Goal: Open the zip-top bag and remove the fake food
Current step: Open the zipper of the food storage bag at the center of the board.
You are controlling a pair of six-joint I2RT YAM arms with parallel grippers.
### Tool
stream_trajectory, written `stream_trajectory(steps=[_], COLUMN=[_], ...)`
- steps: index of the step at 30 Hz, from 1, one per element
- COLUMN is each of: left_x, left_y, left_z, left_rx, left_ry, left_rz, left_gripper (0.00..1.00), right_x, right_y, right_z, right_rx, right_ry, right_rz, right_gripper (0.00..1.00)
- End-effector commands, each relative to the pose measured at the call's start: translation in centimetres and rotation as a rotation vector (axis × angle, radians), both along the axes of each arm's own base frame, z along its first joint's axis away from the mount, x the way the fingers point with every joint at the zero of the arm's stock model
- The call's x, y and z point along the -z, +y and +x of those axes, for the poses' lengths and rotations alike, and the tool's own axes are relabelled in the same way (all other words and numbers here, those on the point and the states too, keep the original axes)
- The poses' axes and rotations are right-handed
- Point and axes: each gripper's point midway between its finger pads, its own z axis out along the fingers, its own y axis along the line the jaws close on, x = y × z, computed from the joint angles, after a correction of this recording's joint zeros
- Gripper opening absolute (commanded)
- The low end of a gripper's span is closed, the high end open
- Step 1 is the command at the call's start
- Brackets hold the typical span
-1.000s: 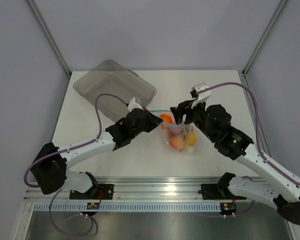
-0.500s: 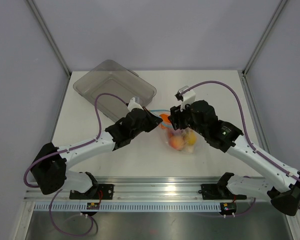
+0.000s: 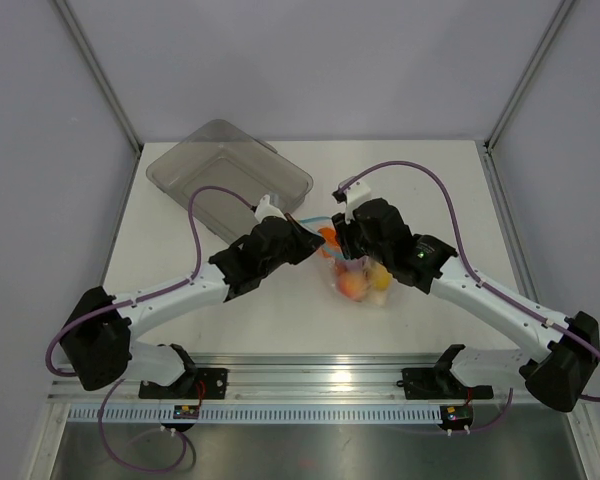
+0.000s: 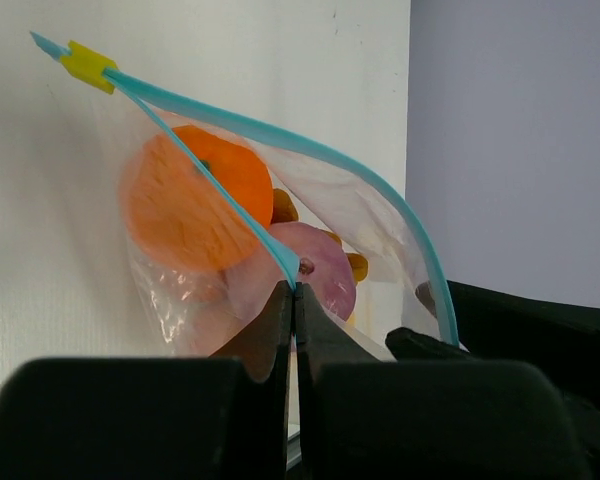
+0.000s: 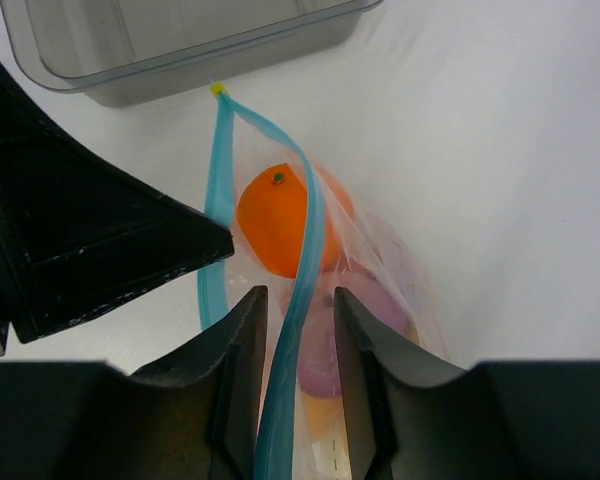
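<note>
Left gripper [image 4: 292, 296] — tight on zip-top bag [image 4: 360, 210]

- Zip-top bag [image 5: 380, 240]: small, clear and crinkly, with a blue-teal zip strip [image 5: 220, 180] and a yellow slider [image 5: 218, 88] at the strip's far end
- On the white bench [image 3: 280, 310], near its middle, mouth parted into a narrow lens, both halves of the strip meeting at the slider
- One half pinched tight in the left claw [image 4: 293, 300]; other half running between the parted fingers of the right claw [image 5: 300, 330], with a gap on each side
- Fake food [image 3: 363, 283] all inside the bag: orange ball [image 5: 277, 220] nearest the mouth, pink-purple piece [image 5: 365, 310] touching it just behind
- Seen from above, peach-coloured piece [image 3: 355, 287] and yellow piece [image 3: 380, 276] bunched at the closed bottom end
</note>
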Motion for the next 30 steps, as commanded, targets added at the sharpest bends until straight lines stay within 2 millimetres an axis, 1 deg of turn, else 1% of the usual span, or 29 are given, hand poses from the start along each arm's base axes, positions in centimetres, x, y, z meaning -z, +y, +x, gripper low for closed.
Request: stream_trajectory(steps=[1, 3, 5, 6, 8, 9, 10, 12, 14, 15, 16, 17, 18, 19, 20, 21, 22, 23, 24, 25, 26, 27, 28, 29, 30], left_x=[-2.7, -2.8, -2.2, -2.6, -2.5, -3.1, -3.1, -3.7, -4.6, -5.3, -5.8, -6.1, -6.0, -6.0, -7.2, -6.4, -6.1, -7.3, -7.0, -5.9, -5.7, -6.4, -5.7, -5.7, -6.3], left_y=[-0.2, -0.3, -0.2, -0.3, -0.1, -0.2, 0.1, 0.3, 0.2, 0.2, 0.0, -0.3, -0.6, -1.0, -1.6, -2.4, -2.8, -3.6, -4.0, -4.6, -5.0, -5.5, -6.0, -6.4, -6.8], left_z=[-0.2, -0.5, -0.9, -0.9, -1.2, -1.2, -1.3, -1.4, -1.7, -1.8, -1.8, -1.8, -1.6, -1.5, -1.2, -0.8, -0.7, -0.3, 0.0, 0.4, 0.8, 1.2, 1.7, 2.0, 2.4], left_rx=[0.020, 0.032, 0.042, 0.045, 0.058, 0.061, 0.061, 0.068, 0.088, 0.093, 0.098, 0.105, 0.106, 0.116, 0.121, 0.129, 0.134, 0.142, 0.143, 0.146, 0.147, 0.144, 0.143, 0.146, 0.148], left_ry=[-0.043, -0.023, 0.015, 0.018, 0.030, 0.023, 0.027, 0.008, -0.010, -0.022, -0.029, -0.030, -0.022, -0.014, -0.023, -0.001, 0.017, 0.001, 0.008, 0.028, 0.029, 0.017, 0.022, 0.012, -0.002], left_rz=[-0.030, -0.022, 0.004, 0.005, 0.029, 0.029, 0.043, 0.048, 0.039, 0.027, 0.017, 0.006, 0.006, 0.007, -0.010, 0.010, 0.031, 0.023, 0.035, 0.061, 0.068, 0.058, 0.069, 0.069, 0.055], left_gripper=[0.00, 0.00, 0.00, 0.00, 0.00, 0.00, 0.00, 0.01, 0.01, 0.01, 0.02, 0.02, 0.01, 0.01, 0.01, 0.00, 0.00, 0.00, 0.00, 0.00, 0.00, 0.00, 0.00, 0.00, 0.00], right_x=[-2.5, -2.6, -3.0, -3.1, -3.6, -3.9, -4.4, -4.9, -5.7, -5.7, -6.3, -6.4, -6.3, -6.4, -6.4, -6.3, -6.6, -6.6, -6.3, -6.6, -6.7, -6.7, -6.9, -6.9, -7.2], right_y=[-0.5, -0.9, -1.8, -2.2, -3.0, -3.4, -3.7, -4.3, -4.5, -5.1, -5.3, -5.7, -6.1, -7.0, -7.3, -7.6, -7.7, -7.9, -8.1, -8.3, -8.6, -9.1, -9.7, -10.3, -11.7], right_z=[1.4, 1.7, 2.4, 2.6, 3.1, 3.0, 3.2, 3.0, 3.0, 2.9, 3.0, 3.1, 3.1, 3.3, 3.3, 3.2, 3.4, 3.4, 3.3, 3.4, 3.3, 3.4, 3.5, 3.7, 4.1], right_rx=[0.063, 0.094, 0.161, 0.191, 0.241, 0.256, 0.280, 0.305, 0.316, 0.339, 0.356, 0.371, 0.386, 0.440, 0.456, 0.459, 0.473, 0.478, 0.483, 0.495, 0.505, 0.523, 0.545, 0.567, 0.608], right_ry=[-0.082, -0.091, -0.121, -0.128, -0.158, -0.169, -0.192, -0.216, -0.245, -0.258, -0.279, -0.292, -0.301, -0.318, -0.320, -0.325, -0.345, -0.351, -0.357, -0.371, -0.377, -0.381, -0.388, -0.392, -0.399], right_rz=[0.009, 0.004, -0.002, 0.001, 0.004, 0.015, 0.030, 0.058, 0.094, 0.095, 0.119, 0.119, 0.113, 0.106, 0.107, 0.100, 0.111, 0.113, 0.113, 0.123, 0.122, 0.117, 0.112, 0.102, 0.099], right_gripper=[0.39, 0.35, 0.27, 0.24, 0.20, 0.18, 0.17, 0.13, 0.12, 0.09, 0.07, 0.04, 0.01, 0.00, 0.00, 0.00, 0.00, 0.00, 0.00, 0.00, 0.00, 0.00, 0.00, 0.00, 0.00])
